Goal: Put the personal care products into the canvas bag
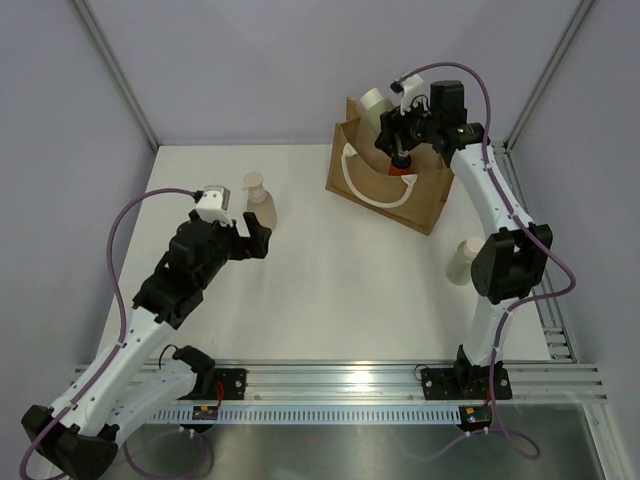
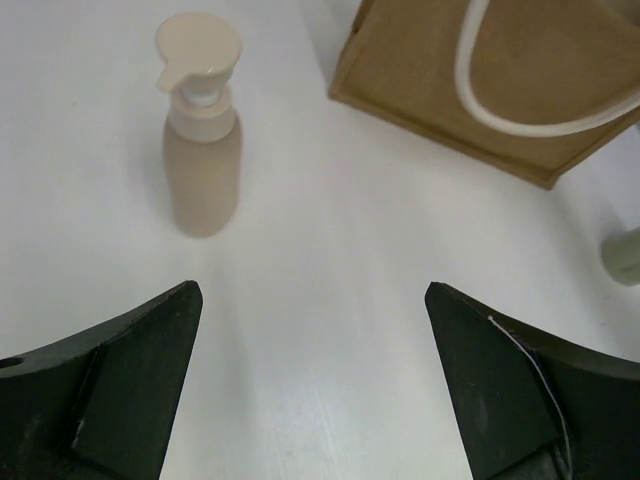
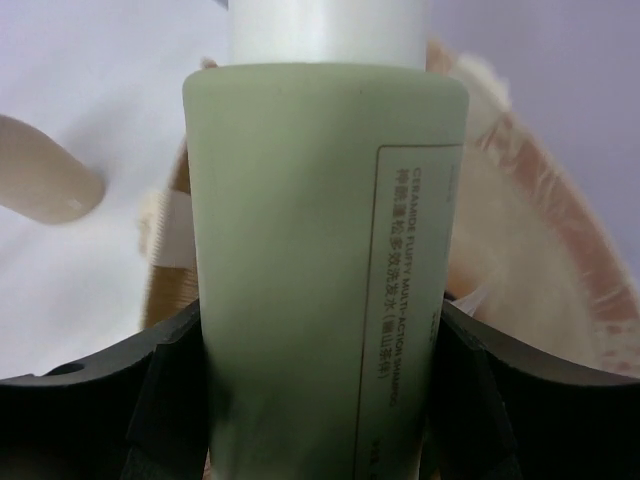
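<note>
The tan canvas bag (image 1: 420, 195) with white rope handles (image 1: 375, 195) stands at the far right. My right gripper (image 1: 393, 130) is shut on a pale olive cream-capped bottle (image 1: 375, 103) and holds it over the bag's far edge. In the right wrist view the bottle (image 3: 320, 270) fills the gap between the fingers (image 3: 480, 400), with the pale lining (image 3: 520, 250) behind it. A red item (image 1: 402, 168) with a dark cap shows inside the bag. The beige pump bottle (image 1: 260, 200) stands upright on the table. My left gripper (image 1: 255, 240) is open and empty just short of the pump bottle (image 2: 203, 150).
A second pale cream-capped bottle (image 1: 465, 262) stands on the table beside my right arm's elbow, and it shows at the right edge of the left wrist view (image 2: 625, 255). The bag's near side (image 2: 480, 80) lies to the right of the pump bottle. Grey walls enclose the table.
</note>
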`<state>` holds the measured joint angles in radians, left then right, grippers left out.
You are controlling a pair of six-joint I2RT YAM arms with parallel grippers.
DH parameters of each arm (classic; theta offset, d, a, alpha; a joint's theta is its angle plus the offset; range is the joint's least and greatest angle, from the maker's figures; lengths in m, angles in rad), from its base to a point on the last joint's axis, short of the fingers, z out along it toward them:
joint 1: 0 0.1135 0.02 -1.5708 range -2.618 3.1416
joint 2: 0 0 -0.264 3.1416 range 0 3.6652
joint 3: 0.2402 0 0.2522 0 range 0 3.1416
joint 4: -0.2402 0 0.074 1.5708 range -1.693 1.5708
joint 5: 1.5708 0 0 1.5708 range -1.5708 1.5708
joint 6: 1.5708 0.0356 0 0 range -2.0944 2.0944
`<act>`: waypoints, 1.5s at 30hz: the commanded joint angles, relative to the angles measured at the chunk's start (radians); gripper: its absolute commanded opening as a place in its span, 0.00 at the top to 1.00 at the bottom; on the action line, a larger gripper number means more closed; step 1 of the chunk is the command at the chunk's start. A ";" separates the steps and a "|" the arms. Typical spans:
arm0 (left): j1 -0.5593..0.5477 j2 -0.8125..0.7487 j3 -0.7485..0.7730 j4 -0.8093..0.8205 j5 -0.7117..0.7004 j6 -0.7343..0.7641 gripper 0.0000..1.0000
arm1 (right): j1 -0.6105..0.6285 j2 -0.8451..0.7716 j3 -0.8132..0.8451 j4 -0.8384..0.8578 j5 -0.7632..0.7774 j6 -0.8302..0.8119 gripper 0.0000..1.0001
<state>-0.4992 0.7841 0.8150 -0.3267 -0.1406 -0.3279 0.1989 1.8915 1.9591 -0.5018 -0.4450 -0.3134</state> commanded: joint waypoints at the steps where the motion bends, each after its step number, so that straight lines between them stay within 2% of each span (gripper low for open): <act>1: 0.019 -0.010 -0.040 -0.011 -0.103 0.043 0.01 | -0.018 0.001 0.003 0.034 0.014 -0.033 1.00; 4: 0.048 0.036 -0.074 0.040 -0.097 0.029 0.01 | -0.018 0.017 -0.031 -0.027 0.000 -0.073 0.99; 7: 0.079 0.093 -0.088 0.089 -0.067 0.023 0.01 | -0.018 0.032 -0.029 -0.093 0.026 -0.101 0.92; 8: 0.094 0.137 -0.086 0.118 -0.053 0.014 0.01 | -0.018 0.047 -0.019 -0.122 0.034 -0.105 0.77; 9: 0.102 0.161 -0.085 0.133 -0.045 0.010 0.01 | -0.016 0.055 -0.011 -0.136 0.054 -0.105 0.67; 12: 0.123 0.251 -0.070 0.199 0.001 0.010 0.01 | -0.018 0.086 0.027 -0.188 0.084 -0.098 0.43; 15: 0.126 0.335 -0.037 0.235 -0.020 0.035 0.01 | -0.018 0.086 0.057 -0.219 0.109 -0.092 0.20; 19: 0.126 0.415 -0.011 0.299 -0.085 0.095 0.01 | -0.018 0.023 0.081 -0.245 0.108 -0.090 0.01; 25: 0.128 0.538 0.041 0.368 -0.103 0.179 0.01 | -0.018 -0.098 0.092 -0.300 0.054 -0.099 0.01; 28: 0.148 0.607 0.093 0.368 -0.097 0.208 0.02 | -0.019 -0.191 0.049 -0.325 -0.029 -0.115 0.01; 31: 0.175 0.653 0.142 0.373 -0.085 0.222 0.03 | -0.019 -0.325 -0.073 -0.316 -0.191 -0.145 0.00; 35: 0.200 0.742 0.203 0.379 -0.059 0.243 0.05 | -0.019 -0.512 -0.360 -0.242 -0.401 -0.153 0.01; 40: 0.209 0.820 0.265 0.391 0.038 0.277 0.15 | -0.019 -0.682 -0.583 -0.195 -0.478 -0.176 0.01; 44: 0.214 0.854 0.282 0.405 0.070 0.277 0.24 | -0.019 -0.732 -0.678 -0.184 -0.512 -0.214 0.01; 45: 0.217 0.865 0.285 0.405 0.076 0.274 0.31 | -0.019 -0.741 -0.693 -0.184 -0.527 -0.219 0.01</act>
<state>-0.2920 1.6257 1.0523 0.0071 -0.1188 -0.0761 0.1822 1.1721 1.3125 -0.7265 -0.8864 -0.4877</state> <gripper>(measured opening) 0.735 0.993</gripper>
